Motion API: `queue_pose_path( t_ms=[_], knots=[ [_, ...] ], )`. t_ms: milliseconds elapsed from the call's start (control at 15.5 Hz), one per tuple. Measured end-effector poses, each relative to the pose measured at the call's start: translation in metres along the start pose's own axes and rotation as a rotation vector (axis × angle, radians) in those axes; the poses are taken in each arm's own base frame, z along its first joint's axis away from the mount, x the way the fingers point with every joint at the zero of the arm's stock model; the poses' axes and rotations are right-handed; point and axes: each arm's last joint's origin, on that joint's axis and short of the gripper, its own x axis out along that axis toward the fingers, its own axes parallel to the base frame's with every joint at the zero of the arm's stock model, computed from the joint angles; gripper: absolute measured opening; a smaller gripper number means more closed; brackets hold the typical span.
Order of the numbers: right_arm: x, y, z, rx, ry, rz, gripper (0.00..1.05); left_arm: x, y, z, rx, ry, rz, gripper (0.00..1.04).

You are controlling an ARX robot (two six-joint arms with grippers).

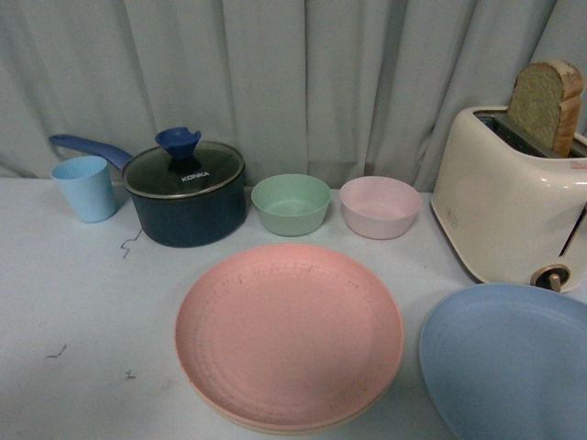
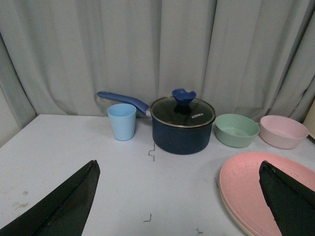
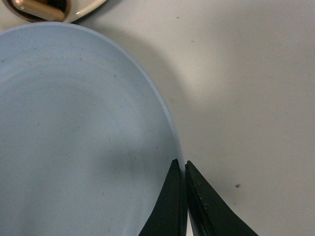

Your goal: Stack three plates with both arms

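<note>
The pink plate [image 1: 289, 335] lies in the middle of the table on top of the cream-beige plate [image 1: 275, 426], whose rim shows beneath it. The light blue plate [image 1: 509, 362] is at the front right, beside the toaster. In the right wrist view my right gripper [image 3: 182, 167] is shut on the rim of the light blue plate [image 3: 74, 132], one finger inside and one outside. My left gripper [image 2: 179, 169] is open above bare table, with the pink plate [image 2: 251, 191] by one fingertip [image 2: 275, 187]. Neither arm shows in the front view.
Along the back stand a light blue cup [image 1: 85, 188], a dark blue lidded saucepan [image 1: 186, 192], a green bowl [image 1: 291, 203] and a small pink bowl [image 1: 380, 206]. A cream toaster [image 1: 509, 206] holding a bread slice [image 1: 546, 105] is at the right. A curtain hangs behind.
</note>
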Motion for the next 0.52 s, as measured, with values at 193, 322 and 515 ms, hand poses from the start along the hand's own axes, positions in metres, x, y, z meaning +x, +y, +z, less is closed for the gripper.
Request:
queue_pose_path(
  t_ms=[193,322,515],
  knots=[
    [-0.024,-0.016,-0.003,0.026,-0.009,0.012,0.02,0.0,0.0,0.0,0.0,0.0,0.0,0.98],
    [-0.077,0.016,0.025,-0.012,-0.103,0.184,0.02,0.0,0.0,0.0,0.0,0.0,0.0,0.98],
    [-0.06,0.111,0.057,-0.01,-0.08,0.382,0.02,0.0,0.0,0.0,0.0,0.0,0.0,0.98]
  ],
)
